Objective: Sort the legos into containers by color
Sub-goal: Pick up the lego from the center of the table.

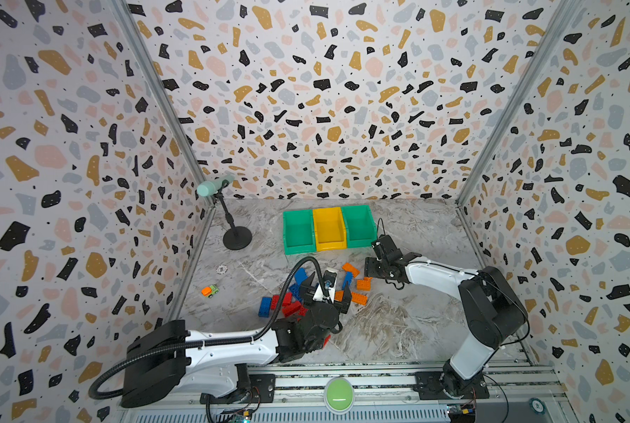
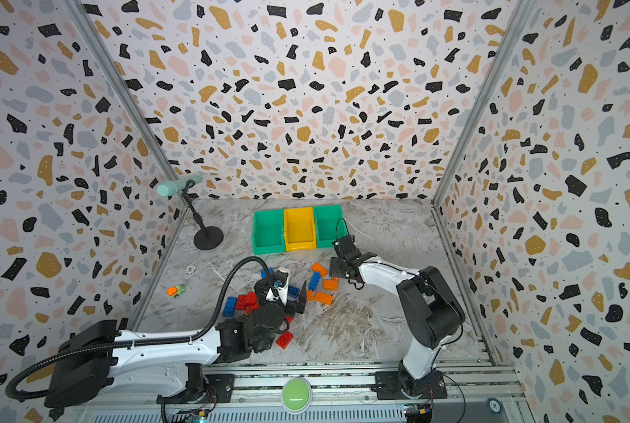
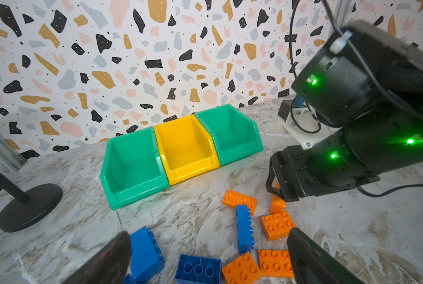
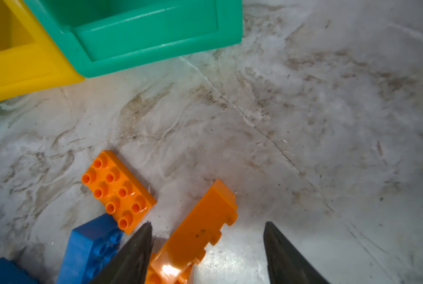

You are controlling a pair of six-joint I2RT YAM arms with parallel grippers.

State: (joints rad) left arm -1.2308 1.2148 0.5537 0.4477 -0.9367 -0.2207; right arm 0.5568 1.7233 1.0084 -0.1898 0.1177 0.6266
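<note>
One orange lego [image 4: 200,228] btwn my R jaws, long axis roughly along them | R half-wide, prob no grip | L jaws wide, farther

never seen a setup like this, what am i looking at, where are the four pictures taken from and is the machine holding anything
These are two robot arms mounted on a rail, each ending in a two-fingered gripper. The two wide pictures look down from two overhead cameras. The two close-ups come from cameras on the arms' wrists. On the marble table lie red, blue and orange toy bricks, a small toy car, a black stand, and a yellow bin between two green bins, all empty. The left gripper hangs open over the pile, holding nothing. The right gripper straddles an orange brick lying on its side, jaws apart, not yet clamped.
</note>
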